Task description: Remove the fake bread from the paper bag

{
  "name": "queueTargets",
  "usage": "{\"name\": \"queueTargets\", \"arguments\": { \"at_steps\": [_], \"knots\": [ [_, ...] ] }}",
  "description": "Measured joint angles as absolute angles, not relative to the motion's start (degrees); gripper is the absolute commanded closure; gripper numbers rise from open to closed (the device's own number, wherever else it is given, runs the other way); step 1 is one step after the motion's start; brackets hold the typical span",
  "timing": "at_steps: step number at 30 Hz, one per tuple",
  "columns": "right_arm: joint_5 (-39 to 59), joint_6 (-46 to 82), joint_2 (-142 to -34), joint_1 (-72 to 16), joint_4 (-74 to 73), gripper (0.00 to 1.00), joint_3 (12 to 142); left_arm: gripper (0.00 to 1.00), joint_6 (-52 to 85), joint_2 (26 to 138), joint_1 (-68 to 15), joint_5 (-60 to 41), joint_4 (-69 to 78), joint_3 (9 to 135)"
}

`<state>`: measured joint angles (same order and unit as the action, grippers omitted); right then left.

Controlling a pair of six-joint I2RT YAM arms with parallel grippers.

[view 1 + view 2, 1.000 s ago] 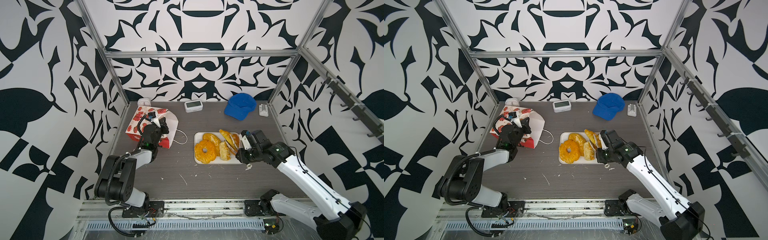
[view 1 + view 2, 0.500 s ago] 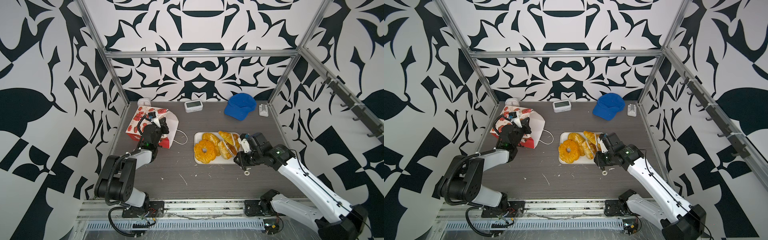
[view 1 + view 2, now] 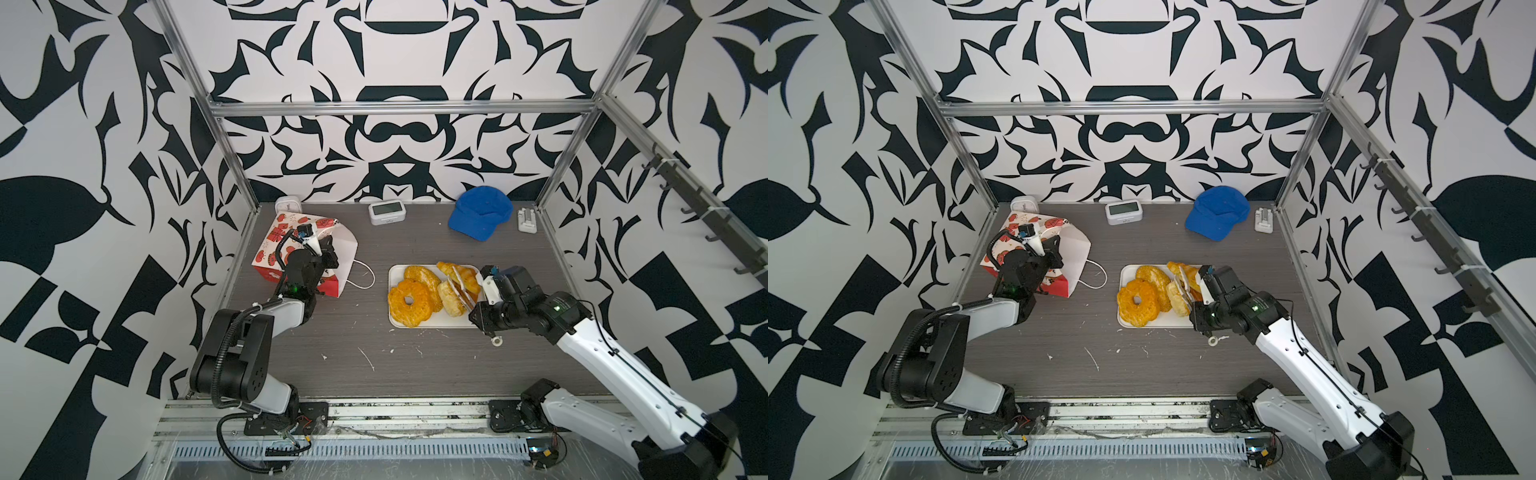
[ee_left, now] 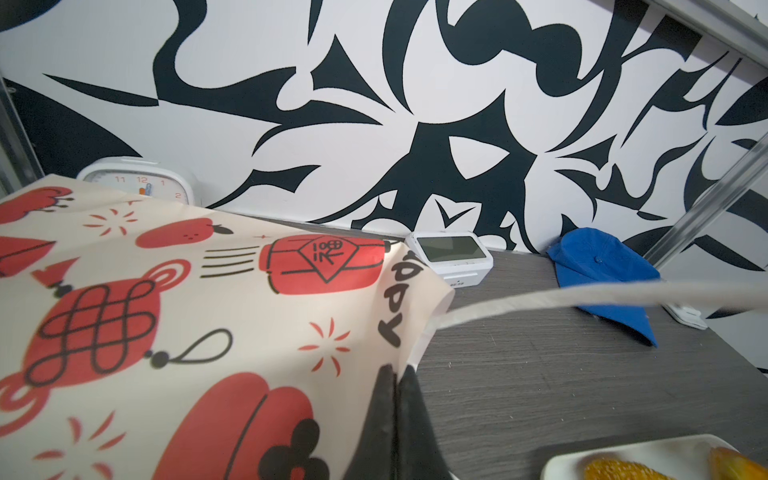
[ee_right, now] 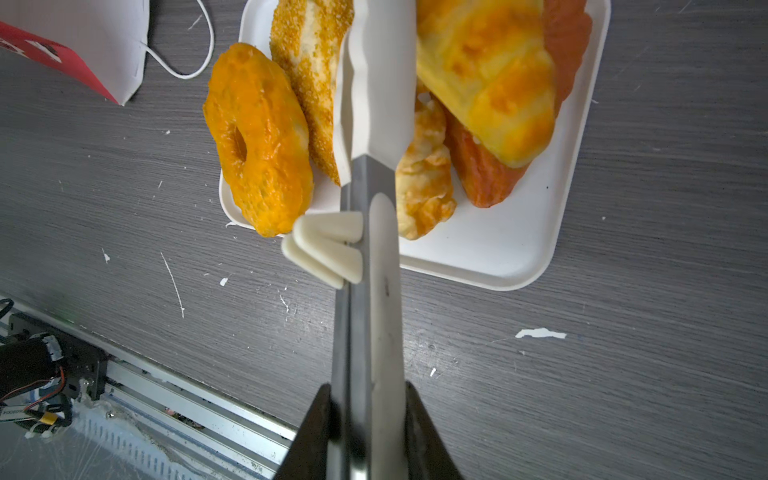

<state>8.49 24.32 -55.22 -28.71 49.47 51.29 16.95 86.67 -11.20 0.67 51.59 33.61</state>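
- Dark grey wood-grain counter, flecked white, boxed in by black-and-white patterned walls; blue cap at the rear.
- Since a second ago the right end effector, clamped on tongs, has drawn slightly frontward; the left end effector stays pinched on the paper bag rim.
- Bag lies on its side far-left, long axis slanting toward the tray, mouth facing it; fake bread is piled on that tray.

The fake bread, 5 glossy golden-orange pcs, lies bunched on a white tray right of centre; one croissant seems propped atop the rest. The paper bag, red/white w/ prints, lies on its side back-left, mouth facing the tray.
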Motion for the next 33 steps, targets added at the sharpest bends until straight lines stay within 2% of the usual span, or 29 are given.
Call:
{"name": "queueTargets", "arguments": {
  "at_steps": [33],
  "knots": [
    [10.09, 25.54, -56.25, -28.71, 44.03, 0.72, 51.13, 1.00, 17.08, 87.83, -11.20, 0.19, 52.49, 33.61]
  ]
}}
